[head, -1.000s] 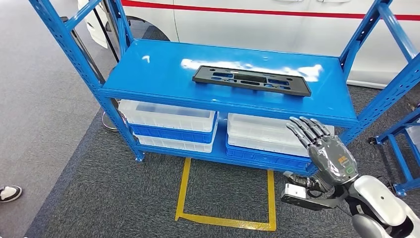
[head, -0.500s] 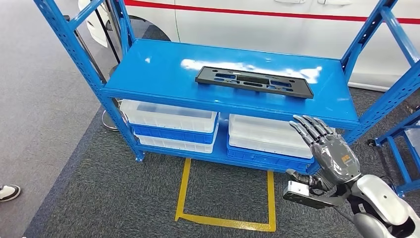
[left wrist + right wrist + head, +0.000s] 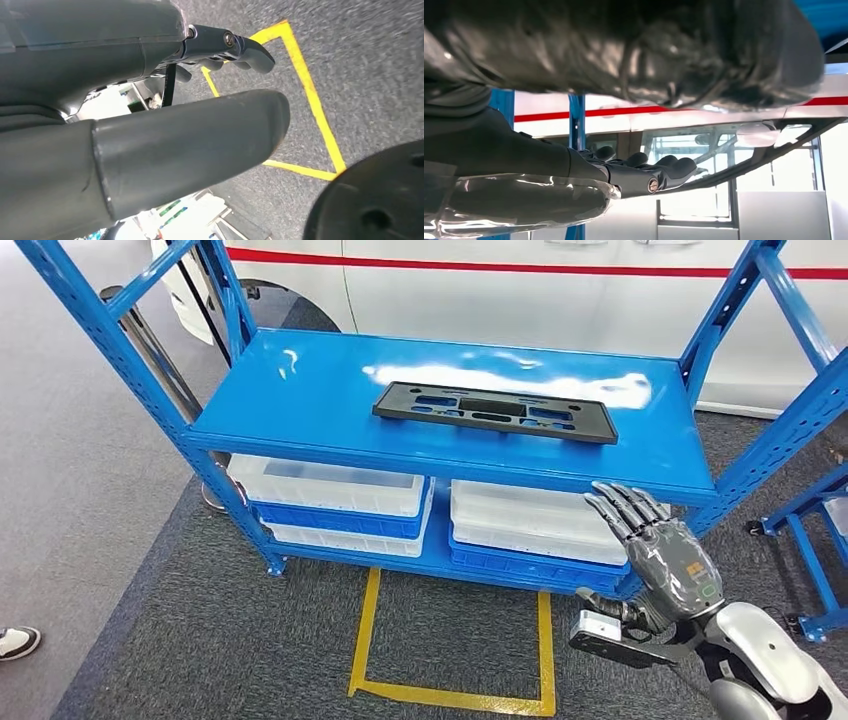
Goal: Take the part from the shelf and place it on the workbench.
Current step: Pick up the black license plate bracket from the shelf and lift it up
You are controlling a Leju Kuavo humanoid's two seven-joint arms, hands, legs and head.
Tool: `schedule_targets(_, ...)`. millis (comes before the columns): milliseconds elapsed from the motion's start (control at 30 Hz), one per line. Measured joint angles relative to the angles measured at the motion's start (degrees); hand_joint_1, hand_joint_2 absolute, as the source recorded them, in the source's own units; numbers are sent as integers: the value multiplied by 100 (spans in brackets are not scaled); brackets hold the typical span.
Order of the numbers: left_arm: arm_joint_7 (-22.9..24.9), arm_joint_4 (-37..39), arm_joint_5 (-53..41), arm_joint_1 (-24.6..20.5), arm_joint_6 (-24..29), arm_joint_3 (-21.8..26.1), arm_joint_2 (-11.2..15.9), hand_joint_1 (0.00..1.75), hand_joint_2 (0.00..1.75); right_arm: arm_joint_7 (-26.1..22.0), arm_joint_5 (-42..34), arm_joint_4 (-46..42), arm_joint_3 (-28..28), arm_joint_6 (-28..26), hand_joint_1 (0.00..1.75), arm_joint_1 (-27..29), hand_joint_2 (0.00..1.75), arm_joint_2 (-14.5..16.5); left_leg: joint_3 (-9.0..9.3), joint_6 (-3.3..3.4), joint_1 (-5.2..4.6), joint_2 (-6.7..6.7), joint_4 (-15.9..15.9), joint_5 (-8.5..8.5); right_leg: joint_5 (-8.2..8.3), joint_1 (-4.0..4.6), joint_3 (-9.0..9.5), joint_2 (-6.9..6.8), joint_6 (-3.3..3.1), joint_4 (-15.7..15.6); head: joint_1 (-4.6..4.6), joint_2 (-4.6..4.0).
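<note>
We see the black part point(image 3: 494, 412) lying flat on the top board of the blue shelf point(image 3: 300, 390), toward its front edge. Right robot hand point(image 3: 655, 550) is raised in front of the shelf's right end, higher than the top board, fingers extended and spread, nothing in it. Left robot hand point(image 3: 150, 145) hangs over grey carpet with yellow tape point(image 3: 310, 100); it holds nothing.

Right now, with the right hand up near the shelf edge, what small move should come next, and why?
Probably move the right hand forward over the shelf toward the black part. The hand is open, holds nothing, and sits higher than the shelf's front edge, while the part lies flat and untouched on top.
</note>
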Motion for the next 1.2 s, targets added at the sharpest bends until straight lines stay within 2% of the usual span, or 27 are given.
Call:
schedule_targets(33,-1,7,-2,4,4,1,1,0,0,0,1,-1,-2,-3,0,8,0,3,117,33,-16,0,-319,161,-29,6,25,4,22,3,1,0)
schedule_targets(67,1,13,-3,0,7,1,0,0,0,0,1,-2,-6,-8,0,24,0,8,196,64,-33,0,-540,219,-47,11,24,6,48,6,1,0)
schedule_targets(133,2,22,-7,-8,11,2,-5,0,0,-1,3,-6,-14,-14,0,68,0,14,228,105,-61,-3,-664,165,-50,22,1,5,111,-9,2,0)
schedule_targets(200,7,22,-12,-6,11,1,-21,0,0,-5,-2,-25,-37,-15,0,108,0,17,281,159,-32,-4,-750,158,-91,19,17,3,175,-5,5,1)
schedule_targets(233,11,22,-16,-1,11,1,-28,0,0,-11,-7,-34,-53,-14,0,114,0,19,326,194,-15,-1,-794,159,-163,18,-19,3,199,106,5,1)
schedule_targets(267,16,22,-21,0,10,0,-36,0,0,-17,-15,-42,-66,-11,0,123,0,20,371,226,-1,3,-831,158,-279,15,-121,4,218,334,7,1)
schedule_targets(333,27,22,-40,-1,9,1,-46,0,0,-27,-34,-43,-77,4,0,163,0,28,418,273,-10,6,-844,126,-546,12,-533,4,246,1059,8,0)
schedule_targets(367,31,22,-50,-7,9,2,-51,0,0,-30,-46,-42,-77,14,0,193,0,35,438,284,-16,2,-840,105,-598,11,-738,4,258,1361,8,0)
schedule_targets(400,34,22,-60,-11,8,2,-57,0,0,-34,-63,-42,-76,28,0,218,0,45,463,290,-22,-2,-833,78,-546,10,-865,3,265,1491,7,0)
schedule_targets(433,34,22,-67,-14,6,2,-62,0,0,-38,-81,-42,-77,44,0,231,0,56,495,286,-25,-7,-823,47,-384,10,-883,3,265,1408,7,0)
schedule_targets(500,25,23,-78,-7,-2,3,-77,0,0,-45,-125,-40,-84,97,0,235,0,78,563,258,-26,-13,-794,-38,92,16,-636,1,234,731,8,0)
schedule_targets(533,20,23,-82,-7,-7,3,-84,0,0,-45,-144,-38,-89,125,0,234,0,89,582,234,-35,-15,-770,-79,245,33,-503,1,210,396,9,0)
schedule_targets(567,14,23,-84,-7,-9,4,-90,0,0,-46,-160,-36,-93,149,0,233,0,99,584,207,-41,-17,-755,-109,319,49,-409,0,184,165,9,0)
schedule_targets(633,12,24,-84,-10,-11,5,-95,0,0,-48,-182,-34,-98,177,0,232,0,119,575,153,-47,-17,-751,-133,287,81,-380,12,143,53,8,1)
schedule_targets(700,12,25,-85,-6,-11,5,-97,0,0,-49,-201,-35,-105,197,0,231,0,142,590,99,-45,-14,-753,-170,272,53,-351,26,101,12,5,1)
schedule_targets(767,14,25,-85,-13,-8,4,-99,0,0,-50,-237,-34,-111,229,0,219,0,175,479,33,-40,-5,-474,-333,256,10,-281,18,49,-44,-1,1)
schedule_targets(833,27,25,-87,-24,-9,4,-99,0,0,-50,-332,-24,-114,308,0,207,0,249,80,-22,-14,2,243,-604,215,2,-219,-2,7,-61,-5,0)
schedule_targets(867,36,25,-88,-28,-12,4,-99,0,0,-50,-392,-10,-114,360,0,205,0,307,-145,-39,1,2,590,-683,190,1,-193,-5,-3,-61,-5,0)
schedule_targets(900,45,25,-89,-28,-15,4,-100,0,0,-50,-444,6,-113,407,0,207,0,373,-306,-51,13,3,789,-664,162,-1,-159,-6,-5,-60,-6,0)
schedule_targets(933,51,25,-90,-28,-16,4,-101,0,0,-50,-479,23,-113,438,0,207,0,434,-360,-55,21,3,772,-536,132,-5,-119,-3,-1,-60,-6,0)
schedule_targets(967,55,25,-90,-27,-17,4,-101,0,0,-50,-500,37,-112,456,0,206,0,485,-306,-53,28,4,540,-313,99,-12,-69,0,9,-59,-6,0)
schedule_targets(1000,57,25,-90,-25,-17,4,-100,0,0,-50,-511,47,-111,463,0,203,0,523,-176,-45,31,6,158,-56,60,-17,-20,1,27,-59,-5,0)
schedule_targets(1033,59,25,-90,-24,-16,5,-99,0,0,-49,-517,55,-111,468,0,196,0,550,-33,-32,24,6,-196,120,23,-11,17,3,55,-54,-5,0)
schedule_targets(1067,60,26,-90,-28,-17,6,-98,0,0,-49,-520,63,-111,471,0,190,0,572,80,-10,16,4,-476,224,-8,-4,35,5,86,-47,-4,1)
schedule_targets(1100,62,26,-91,-33,-18,7,-98,0,0,-49,-520,70,-111,475,0,183,0,590,137,15,7,1,-627,248,-25,8,38,7,119,-47,-2,1)
schedule_targets(1200,66,27,-92,-39,-20,9,-99,0,0,-43,-538,87,-113,491,0,163,0,627,175,116,0,-9,-698,199,-54,9,56,5,207,-72,-1,1)
